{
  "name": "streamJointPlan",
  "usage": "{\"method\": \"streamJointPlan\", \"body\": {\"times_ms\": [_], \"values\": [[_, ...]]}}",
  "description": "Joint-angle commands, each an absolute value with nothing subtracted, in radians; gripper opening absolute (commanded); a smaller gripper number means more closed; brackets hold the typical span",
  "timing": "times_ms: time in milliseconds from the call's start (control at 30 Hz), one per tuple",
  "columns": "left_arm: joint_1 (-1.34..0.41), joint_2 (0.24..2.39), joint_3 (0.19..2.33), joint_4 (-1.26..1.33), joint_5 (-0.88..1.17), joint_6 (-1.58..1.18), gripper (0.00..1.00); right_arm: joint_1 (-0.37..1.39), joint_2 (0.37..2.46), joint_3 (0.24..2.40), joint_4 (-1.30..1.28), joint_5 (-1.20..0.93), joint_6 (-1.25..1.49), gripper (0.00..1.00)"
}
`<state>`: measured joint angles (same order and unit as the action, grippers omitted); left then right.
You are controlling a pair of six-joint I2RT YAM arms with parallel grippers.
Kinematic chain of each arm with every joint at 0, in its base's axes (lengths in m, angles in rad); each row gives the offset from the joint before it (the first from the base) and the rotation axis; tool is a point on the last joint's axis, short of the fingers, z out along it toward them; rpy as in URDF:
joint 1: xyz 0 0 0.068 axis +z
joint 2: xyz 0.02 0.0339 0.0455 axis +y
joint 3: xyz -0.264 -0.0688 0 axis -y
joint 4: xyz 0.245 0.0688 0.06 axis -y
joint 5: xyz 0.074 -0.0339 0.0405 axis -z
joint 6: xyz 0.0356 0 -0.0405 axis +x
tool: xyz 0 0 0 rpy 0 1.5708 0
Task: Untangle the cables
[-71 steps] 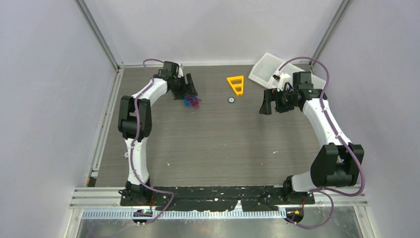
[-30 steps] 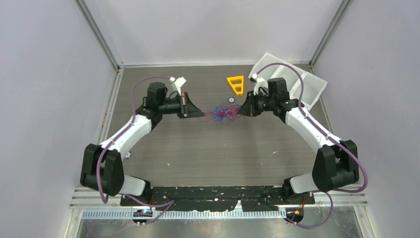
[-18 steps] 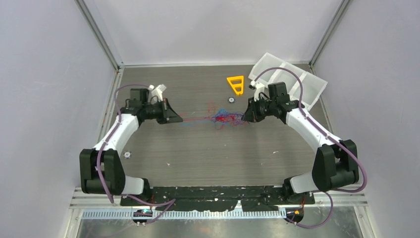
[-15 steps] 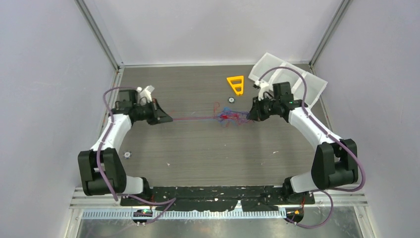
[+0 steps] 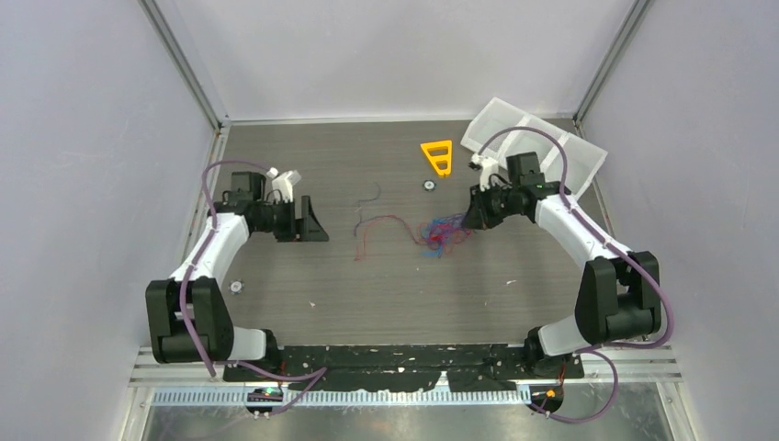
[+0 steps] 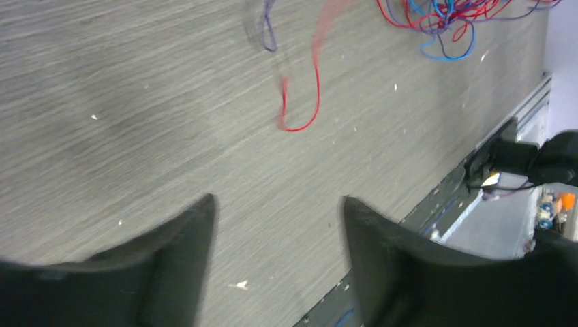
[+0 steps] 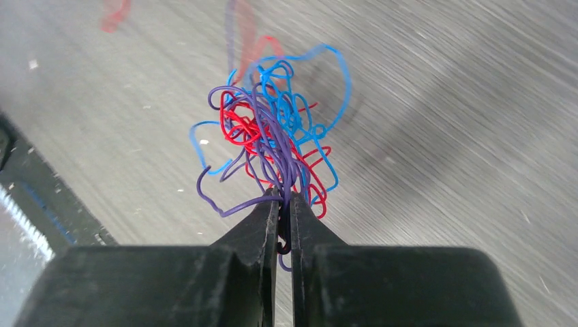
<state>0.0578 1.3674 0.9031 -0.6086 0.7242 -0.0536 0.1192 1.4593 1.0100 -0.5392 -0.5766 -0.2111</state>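
Note:
The cables (image 5: 442, 231) form a small red, blue and purple clump right of the table's centre. My right gripper (image 5: 470, 220) is shut on the clump's right side. In the right wrist view the closed fingertips (image 7: 283, 199) pinch purple strands of the cables (image 7: 276, 136). A loose red strand (image 5: 372, 230) and a thin purple strand (image 5: 372, 194) trail left on the table. My left gripper (image 5: 315, 227) stands open at the left, apart from them. The left wrist view shows the left gripper (image 6: 276, 211) with nothing between its fingers, and the red strand (image 6: 308, 102) ahead.
An orange plastic triangle (image 5: 438, 156) lies at the back centre with a small washer (image 5: 427, 185) in front of it. A white plastic tray (image 5: 551, 152) stands tilted at the back right. Another small round piece (image 5: 236, 286) lies near the left arm.
My left gripper has opened and let go of the strands it had pulled taut leftward. Those strands have sprung back and lie slack on the table. The right gripper keeps its hold.

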Motion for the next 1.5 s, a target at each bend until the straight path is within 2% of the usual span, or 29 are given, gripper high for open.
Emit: {"method": "streamJointPlan", "body": {"times_ms": [0, 33, 67, 200, 333, 567, 600, 633, 667, 733, 767, 833, 867, 900, 933, 967, 1000, 1067, 1200, 1267, 1333, 1467], "values": [[0.046, 1.331, 1.026, -0.69, 0.813, 0.1, 0.85, 0.212, 1.389, 1.102, -0.503, -0.705, -0.223, 0.05], [0.042, 1.319, 1.045, -0.696, 0.86, 0.128, 0.96, 0.224, 1.382, 1.107, -0.503, -0.711, -0.235, 0.05], [0.026, 1.304, 1.056, -0.688, 0.902, 0.138, 0.99, 0.247, 1.368, 1.113, -0.501, -0.718, -0.243, 0.05], [-0.146, 1.261, 1.064, -0.542, 0.918, 0.111, 1.0, 0.313, 1.344, 1.138, -0.481, -0.758, -0.267, 0.05], [-0.314, 1.262, 0.979, -0.189, 0.88, -0.017, 0.99, 0.356, 1.339, 1.177, -0.453, -0.824, -0.244, 0.05], [-0.498, 1.434, 1.061, -0.078, 0.792, -0.096, 1.0, 0.407, 1.321, 1.218, -0.459, -0.937, -0.229, 0.05], [-0.517, 1.46, 1.072, -0.075, 0.783, -0.105, 0.97, 0.407, 1.322, 1.222, -0.453, -0.948, -0.217, 0.05], [-0.528, 1.485, 1.087, -0.088, 0.777, -0.114, 0.85, 0.409, 1.324, 1.225, -0.449, -0.962, -0.21, 0.05], [-0.53, 1.507, 1.101, -0.107, 0.785, -0.137, 0.68, 0.409, 1.326, 1.229, -0.446, -0.96, -0.2, 0.05], [-0.505, 1.524, 1.101, -0.118, 0.828, -0.222, 0.08, 0.396, 1.328, 1.229, -0.45, -0.904, -0.199, 0.05], [-0.48, 1.507, 1.061, -0.073, 0.845, -0.288, 0.0, 0.37, 1.333, 1.228, -0.451, -0.833, -0.199, 0.05], [-0.433, 1.447, 0.922, 0.162, 0.875, -0.491, 0.0, 0.313, 1.359, 1.229, -0.453, -0.719, -0.177, 0.09], [-0.419, 1.42, 0.86, 0.305, 0.874, -0.603, 0.0, 0.274, 1.389, 1.242, -0.455, -0.702, -0.138, 0.24], [-0.416, 1.399, 0.823, 0.35, 0.867, -0.646, 0.0, 0.259, 1.404, 1.255, -0.455, -0.706, -0.083, 0.32], [-0.421, 1.382, 0.802, 0.377, 0.865, -0.669, 0.0, 0.246, 1.424, 1.256, -0.447, -0.717, -0.048, 0.48], [-0.426, 1.373, 0.788, 0.399, 0.86, -0.682, 0.0, 0.246, 1.427, 1.24, -0.41, -0.73, 0.029, 0.56], [-0.428, 1.368, 0.783, 0.404, 0.854, -0.698, 0.0, 0.259, 1.421, 1.224, -0.384, -0.728, 0.066, 0.69], [-0.427, 1.376, 0.788, 0.416, 0.849, -0.738, 0.0, 0.289, 1.397, 1.167, -0.289, -0.712, 0.162, 0.81], [-0.426, 1.406, 0.82, 0.4, 0.84, -0.796, 0.0, 0.345, 1.358, 1.086, -0.149, -0.697, 0.284, 0.91], [-0.426, 1.415, 0.823, 0.408, 0.837, -0.828, 0.0, 0.37, 1.353, 1.066, -0.12, -0.675, 0.299, 0.92], [-0.433, 1.424, 0.829, 0.431, 0.852, -0.849, 0.0, 0.395, 1.367, 1.061, -0.121, -0.629, 0.286, 0.9], [-0.462, 1.435, 0.849, 0.46, 0.876, -0.879, 0.0, 0.436, 1.428, 1.083, -0.107, -0.539, 0.257, 0.82]]}}
